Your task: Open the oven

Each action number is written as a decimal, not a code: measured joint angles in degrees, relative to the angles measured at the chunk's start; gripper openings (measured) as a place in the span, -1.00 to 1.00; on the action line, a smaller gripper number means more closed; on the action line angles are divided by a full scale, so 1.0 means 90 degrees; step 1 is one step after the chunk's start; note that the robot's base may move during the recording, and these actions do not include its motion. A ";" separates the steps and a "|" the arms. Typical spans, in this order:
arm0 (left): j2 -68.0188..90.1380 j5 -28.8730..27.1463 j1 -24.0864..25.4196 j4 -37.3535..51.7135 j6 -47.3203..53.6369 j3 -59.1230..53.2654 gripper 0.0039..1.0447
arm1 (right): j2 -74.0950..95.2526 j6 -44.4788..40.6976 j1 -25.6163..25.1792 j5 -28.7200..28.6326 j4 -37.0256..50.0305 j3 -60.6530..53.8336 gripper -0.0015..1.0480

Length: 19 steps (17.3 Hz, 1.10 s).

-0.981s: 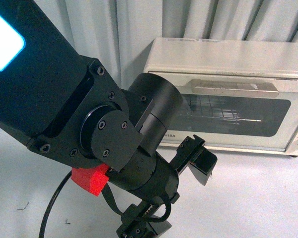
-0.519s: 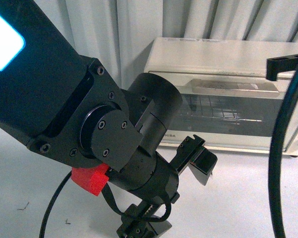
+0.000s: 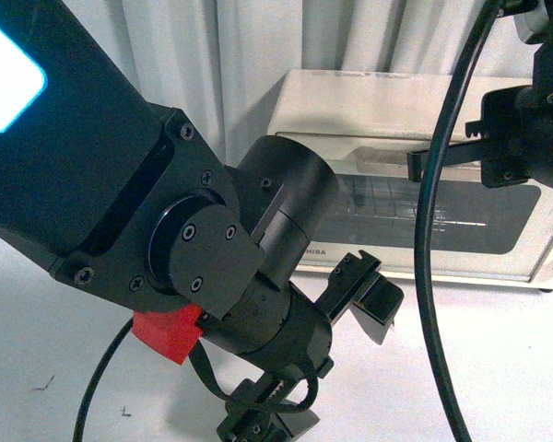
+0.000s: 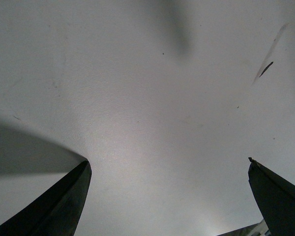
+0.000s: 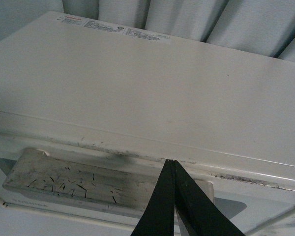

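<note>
Right gripper [image 5: 170,164]: fingers pressed together on nothing, tips at the upper edge of the beige handle [image 5: 73,181]. Left gripper [image 4: 167,162]: fingers spread wide above the white tabletop [image 4: 137,88]. Oven [image 3: 387,97], one, cream, door shut, at the tabletop's far edge, right side, against a pale pleated curtain [image 3: 194,55]; front lettering [image 3: 315,250] ends "IBA"; top sticker [image 5: 108,27] print unreadable; one black cable [image 3: 429,276] crosses its door
</note>
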 joint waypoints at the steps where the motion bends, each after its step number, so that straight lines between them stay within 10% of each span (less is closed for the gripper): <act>1: 0.0000 0.0000 0.0000 0.0000 0.0000 0.0000 0.88 | 0.0068 0.0027 -0.0002 -0.0015 -0.0034 0.0066 -0.96; 19: 0.0000 -0.0024 0.0000 -0.0002 0.0002 0.0000 0.88 | 0.0746 0.0355 -0.0180 -0.0270 0.0056 0.0321 -0.96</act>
